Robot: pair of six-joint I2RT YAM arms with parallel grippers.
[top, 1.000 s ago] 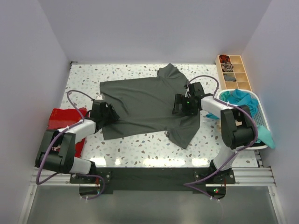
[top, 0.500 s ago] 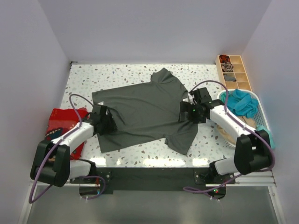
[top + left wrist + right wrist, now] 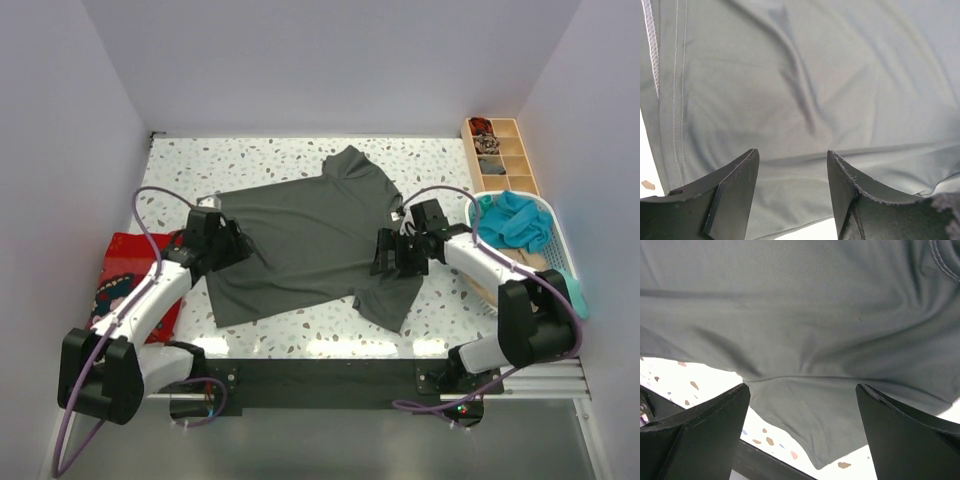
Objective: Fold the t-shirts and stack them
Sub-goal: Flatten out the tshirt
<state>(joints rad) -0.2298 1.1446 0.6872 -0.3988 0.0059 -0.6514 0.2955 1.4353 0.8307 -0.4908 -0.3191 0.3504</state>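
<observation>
Speckled table (image 3: 300, 325) carries the dark grey-green t-shirt (image 3: 300, 230) spread flat at its middle, so we judge we are smoothing it, with no fold made yet. Our left gripper (image 3: 232, 245) hovers over the hem end and our right gripper (image 3: 388, 255) by the near sleeve, both with jaws apart and holding nothing. Next we must pinch an edge. Bare table lies along the far edge, but the red t-shirt (image 3: 125, 270) at the left edge and the white basket (image 3: 566, 268) at the right crowd us.

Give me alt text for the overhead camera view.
A dark grey-green t-shirt lies spread on a speckled table, with the open left gripper over its left side and the open right gripper over its right. A red shirt lies at the table's left edge; a white basket holding a teal shirt stands at the right.
</observation>
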